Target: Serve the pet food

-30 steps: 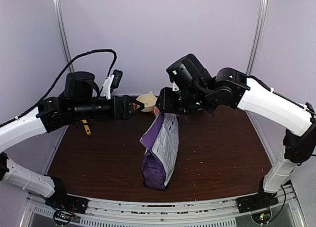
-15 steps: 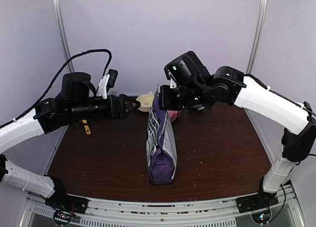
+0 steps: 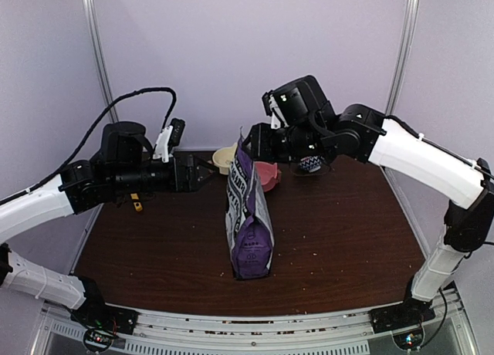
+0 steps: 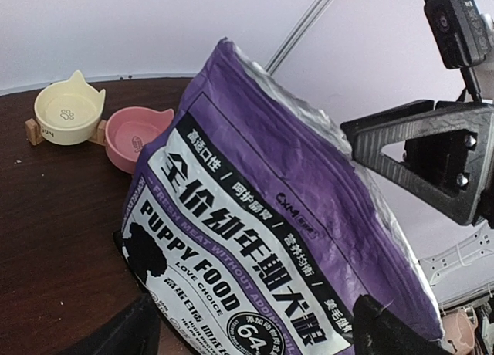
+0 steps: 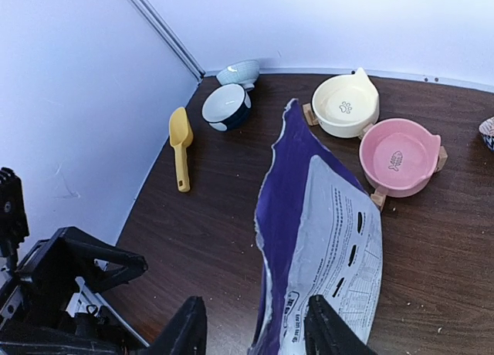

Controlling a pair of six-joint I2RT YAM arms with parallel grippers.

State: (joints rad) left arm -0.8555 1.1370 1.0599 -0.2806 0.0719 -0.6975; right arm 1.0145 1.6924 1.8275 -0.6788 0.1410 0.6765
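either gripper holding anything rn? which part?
Nothing looks held: the right gripper straddles the purple bag at its top edge, fingers spread with a gap; the left gripper is open, apart from it.

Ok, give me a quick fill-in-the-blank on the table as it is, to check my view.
The purple bag stands ___ on the table.
The fish-marked bowl beside the cream bowl is ___ in colour.
The scoop lying near the dark blue bowl is ___ in colour.
The bag's front reads "PUPPY ___".
Missing words: upright, pink, yellow, FOOD.
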